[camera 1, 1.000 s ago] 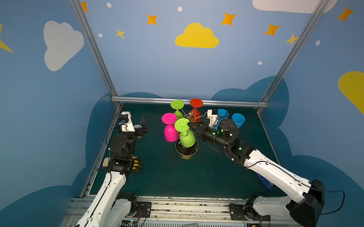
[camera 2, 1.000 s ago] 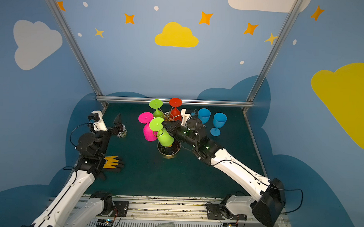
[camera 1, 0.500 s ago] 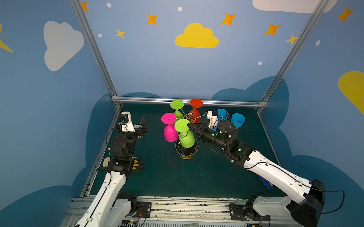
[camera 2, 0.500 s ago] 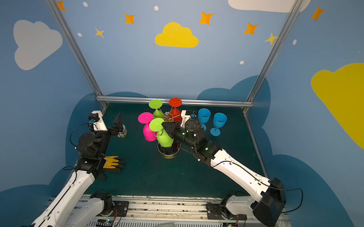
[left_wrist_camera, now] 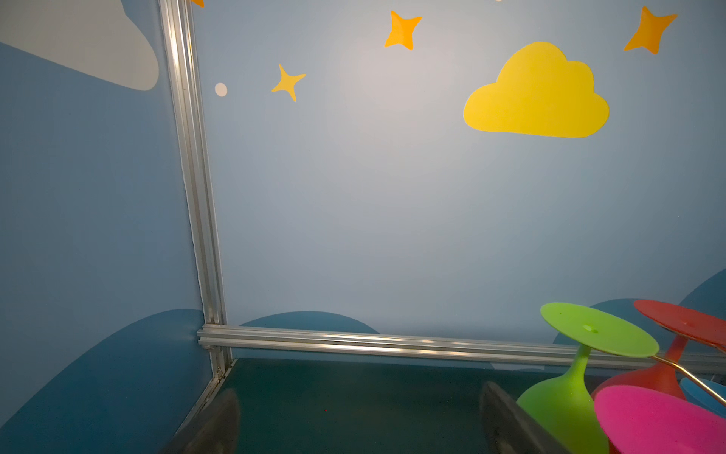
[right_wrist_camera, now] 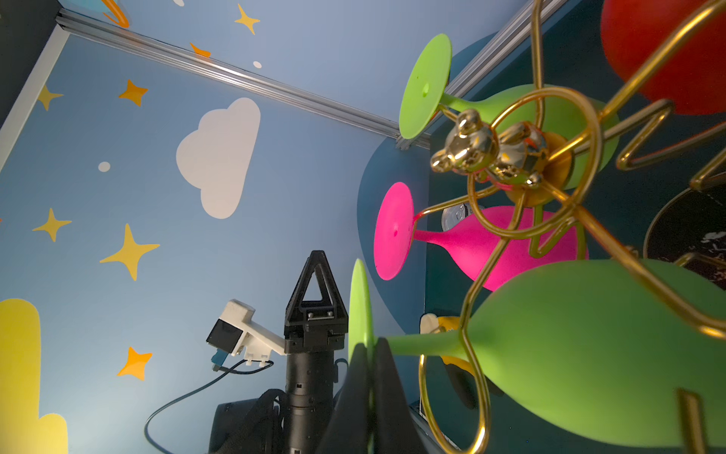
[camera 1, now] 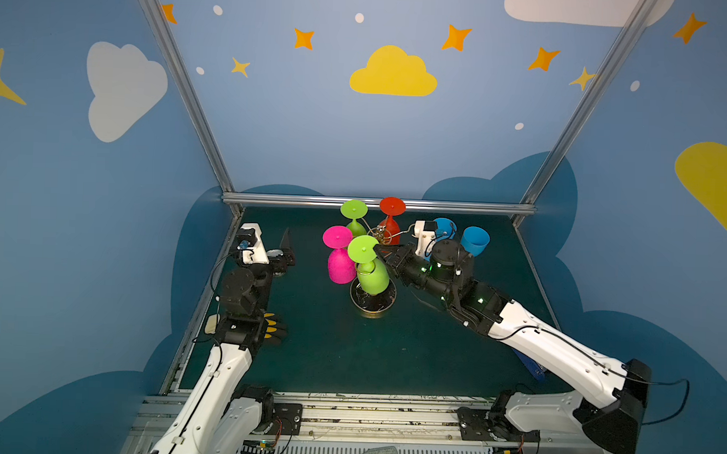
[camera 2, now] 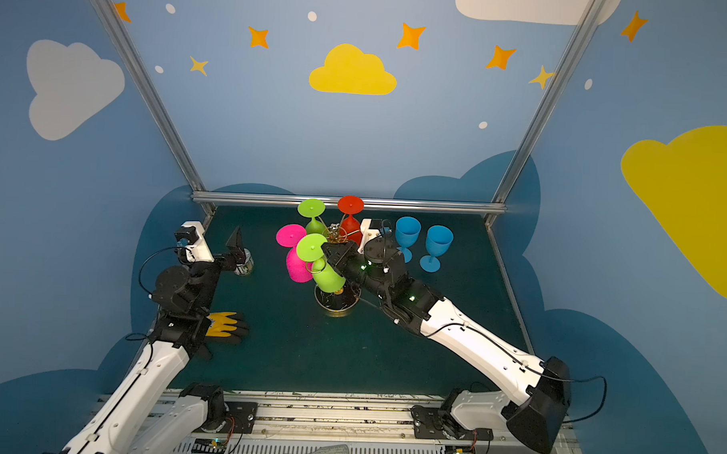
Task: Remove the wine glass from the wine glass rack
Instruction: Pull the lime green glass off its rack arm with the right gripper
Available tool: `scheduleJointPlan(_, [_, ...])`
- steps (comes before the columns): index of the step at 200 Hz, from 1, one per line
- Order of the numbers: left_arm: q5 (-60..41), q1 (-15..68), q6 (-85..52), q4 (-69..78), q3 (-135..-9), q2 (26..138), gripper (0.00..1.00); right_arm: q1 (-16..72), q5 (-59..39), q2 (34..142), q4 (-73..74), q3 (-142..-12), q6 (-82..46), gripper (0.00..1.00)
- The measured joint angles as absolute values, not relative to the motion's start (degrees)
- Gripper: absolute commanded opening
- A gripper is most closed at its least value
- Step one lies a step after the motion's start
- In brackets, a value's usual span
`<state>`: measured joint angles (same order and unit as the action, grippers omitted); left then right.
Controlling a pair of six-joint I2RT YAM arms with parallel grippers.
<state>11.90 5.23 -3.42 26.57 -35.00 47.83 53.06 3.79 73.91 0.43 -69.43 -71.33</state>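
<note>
Wine glass [camera 1: 372, 276]: lime green, upside down.

Upturned lime-green plastic wine glass [left_wrist_camera: 561, 405] beside red wine glass [left_wrist_camera: 644, 379], round pink foot [left_wrist_camera: 660, 424] nearest, thin gold wire [left_wrist_camera: 683, 375] beside it.

Yellow glove [camera 2: 224, 324], small tin can [camera 2: 244, 266]

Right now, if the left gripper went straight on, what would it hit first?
Probably only the back wall; the left gripper aims beside the hanging glasses, though depth is hard to judge.
</note>
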Motion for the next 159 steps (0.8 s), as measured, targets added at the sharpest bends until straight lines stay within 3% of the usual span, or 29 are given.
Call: scheduleJointPlan(159, [11.9, 5.2, -3.5, 26.5, -35.0, 47.3, 0.94, 53.9, 7.7, 76.4, -2.9, -72.3, -71.4, 0.0])
